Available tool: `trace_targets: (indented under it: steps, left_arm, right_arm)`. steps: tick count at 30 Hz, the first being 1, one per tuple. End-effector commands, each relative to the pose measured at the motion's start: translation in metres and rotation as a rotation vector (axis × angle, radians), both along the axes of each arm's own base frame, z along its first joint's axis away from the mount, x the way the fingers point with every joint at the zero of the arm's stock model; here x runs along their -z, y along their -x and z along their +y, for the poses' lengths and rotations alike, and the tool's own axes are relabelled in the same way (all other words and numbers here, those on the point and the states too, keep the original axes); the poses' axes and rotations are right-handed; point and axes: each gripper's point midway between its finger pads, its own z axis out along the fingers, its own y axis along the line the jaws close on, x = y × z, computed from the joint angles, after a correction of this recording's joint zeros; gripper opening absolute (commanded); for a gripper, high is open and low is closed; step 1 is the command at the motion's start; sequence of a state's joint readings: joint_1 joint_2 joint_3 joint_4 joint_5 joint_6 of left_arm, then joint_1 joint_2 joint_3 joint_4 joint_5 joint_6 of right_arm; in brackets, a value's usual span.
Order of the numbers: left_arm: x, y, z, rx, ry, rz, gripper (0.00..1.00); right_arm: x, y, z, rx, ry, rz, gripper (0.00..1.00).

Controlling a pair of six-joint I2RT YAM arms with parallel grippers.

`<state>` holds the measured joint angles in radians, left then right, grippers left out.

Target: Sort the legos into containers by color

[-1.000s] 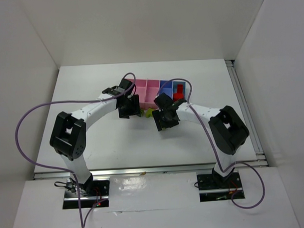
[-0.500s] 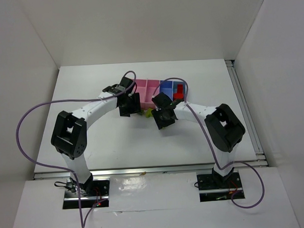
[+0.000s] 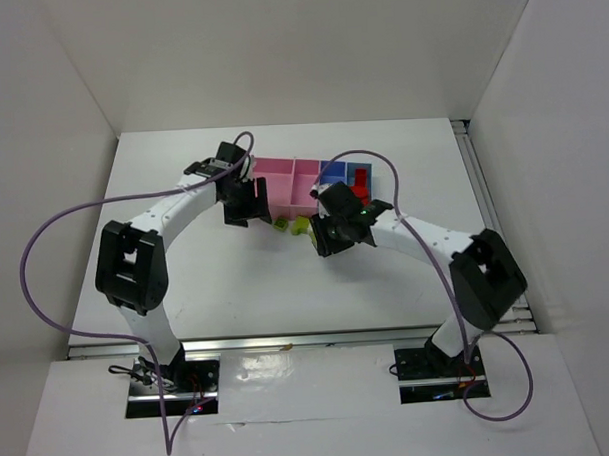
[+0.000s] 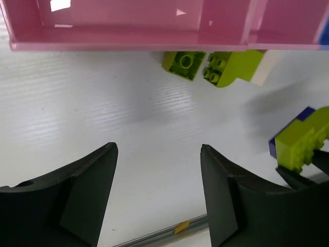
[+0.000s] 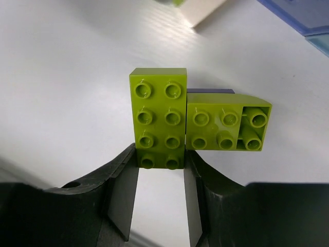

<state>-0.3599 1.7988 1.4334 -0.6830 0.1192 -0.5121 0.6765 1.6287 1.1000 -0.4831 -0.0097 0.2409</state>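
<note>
Now | left jaws released, shifted leftward | right jaws grasping yellow-green brick [image 5: 157,123]

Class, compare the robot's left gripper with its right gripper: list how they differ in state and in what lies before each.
The left gripper has its jaws wide apart with only bare white table between them; the right gripper has its jaws shut on a yellow-green eight-stud plastic brick. Ahead of the left gripper is a pink plastic bin; beside the right gripper's brick sits a second yellow-green brick. Both have dark jaws.
</note>
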Motion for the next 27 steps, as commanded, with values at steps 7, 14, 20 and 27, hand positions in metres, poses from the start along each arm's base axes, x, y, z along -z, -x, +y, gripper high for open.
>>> trace_targets:
  steps: [7,14,20,27]
  left_arm:
    - [-0.062,0.016,-0.075,0.349,0.407,-0.027,0.87]
    - [-0.052,0.030,-0.088,0.374,0.495,0.028,0.89]
    - [-0.035,0.055,-0.099,0.486,0.632,0.119,0.78]
    - [-0.032,0.068,-0.110,0.539,0.790,0.159,0.67]
  right_arm:
    - [-0.073,0.032,0.033,-0.150,-0.269,-0.082,0.15]
    - [-0.064,0.031,0.033,-0.142,-0.227,-0.054,0.15]
    - [-0.066,0.029,0.035,-0.143,-0.233,-0.063,0.15]
    - [-0.065,0.030,0.032,-0.143,-0.223,-0.073,0.15]
